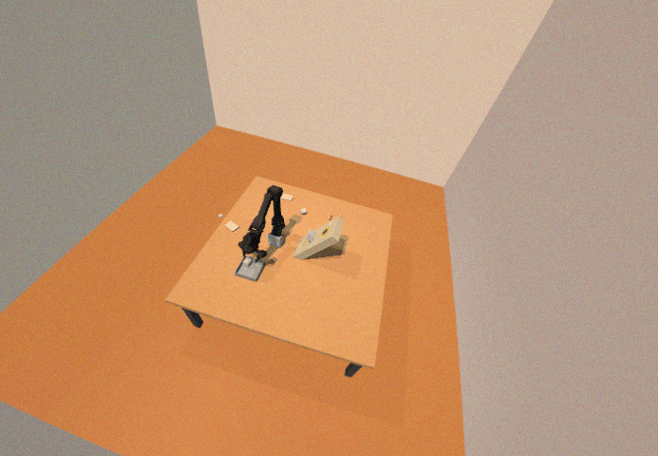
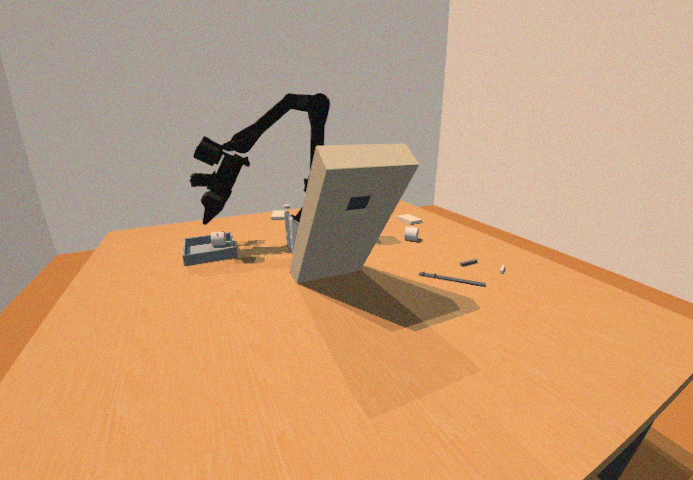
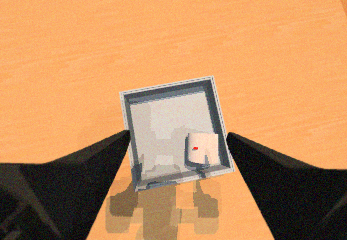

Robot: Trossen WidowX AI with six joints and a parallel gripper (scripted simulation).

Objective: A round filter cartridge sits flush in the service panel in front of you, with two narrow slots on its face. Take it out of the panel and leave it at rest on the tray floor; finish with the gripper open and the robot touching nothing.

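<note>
While the gripper (image 3: 176,145) is hanging w/ jaws wide apart & nothing held above the tray (image 3: 131,107), the filter cartridge (image 3: 202,148) is lying on the tray floor by one wall, out of the service panel (image 2: 352,215). Final step, probably: arm needs only to stay clear.

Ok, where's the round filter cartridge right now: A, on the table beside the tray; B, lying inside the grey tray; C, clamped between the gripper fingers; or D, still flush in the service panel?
B: the cartridge lies on the tray floor near one wall, with the open gripper hovering above it, holding nothing.
</note>
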